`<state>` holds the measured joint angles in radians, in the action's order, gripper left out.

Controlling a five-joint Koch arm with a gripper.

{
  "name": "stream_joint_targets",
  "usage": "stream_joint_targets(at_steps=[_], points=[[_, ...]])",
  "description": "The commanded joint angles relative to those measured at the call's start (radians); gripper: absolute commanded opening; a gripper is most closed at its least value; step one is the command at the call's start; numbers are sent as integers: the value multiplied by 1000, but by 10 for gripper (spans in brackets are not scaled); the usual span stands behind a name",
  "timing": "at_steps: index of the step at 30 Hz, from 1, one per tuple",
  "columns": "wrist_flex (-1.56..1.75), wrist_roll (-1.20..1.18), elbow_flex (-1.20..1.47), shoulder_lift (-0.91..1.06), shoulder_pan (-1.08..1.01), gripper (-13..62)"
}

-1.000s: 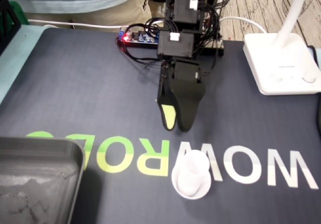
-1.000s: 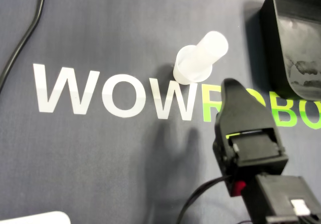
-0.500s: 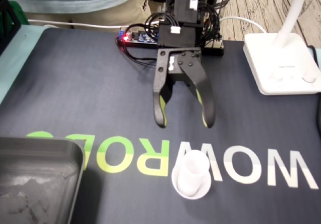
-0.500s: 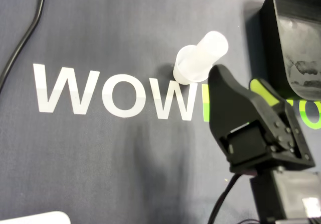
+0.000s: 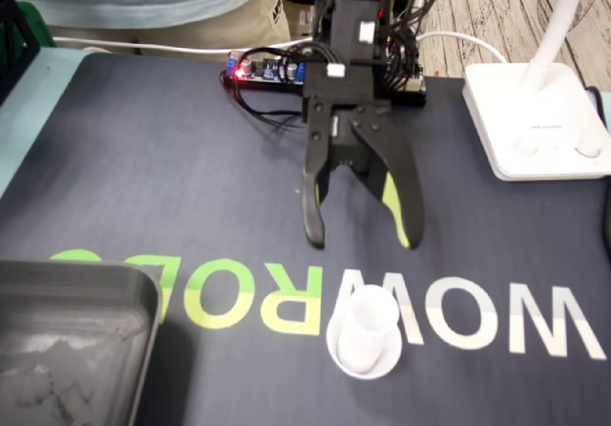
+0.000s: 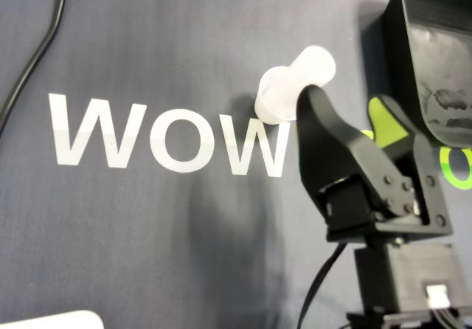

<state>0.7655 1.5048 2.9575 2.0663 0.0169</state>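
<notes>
A white translucent cup (image 5: 363, 333) stands upright on the dark mat, over the white "W" of the printed lettering; the overhead view shows the cup (image 6: 293, 85) too. My black gripper (image 5: 363, 241) hangs open just behind the cup, jaws spread partway with nothing between them. One finger (image 5: 405, 206) carries a yellow-green pad. From overhead the gripper (image 6: 346, 106) sits right beside the cup, its dark finger (image 6: 318, 122) close to the cup's wall.
A black tray (image 5: 67, 345) lies at the front left of the fixed view, and the tray (image 6: 435, 56) fills the overhead view's top right. A white lamp base (image 5: 535, 120) sits at the right. Cables and a circuit board (image 5: 267, 71) lie behind the arm.
The gripper stayed part open but turned and has moved forward toward the cup. The cup has not moved.
</notes>
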Motion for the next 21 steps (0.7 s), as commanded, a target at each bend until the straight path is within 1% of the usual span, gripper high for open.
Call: stream_joint_targets(at_steps=[1, 19, 21], points=[[83, 6, -67, -6, 0, 318], [416, 25, -198, -440, -6, 318], [419, 25, -206, -460, 0, 318]])
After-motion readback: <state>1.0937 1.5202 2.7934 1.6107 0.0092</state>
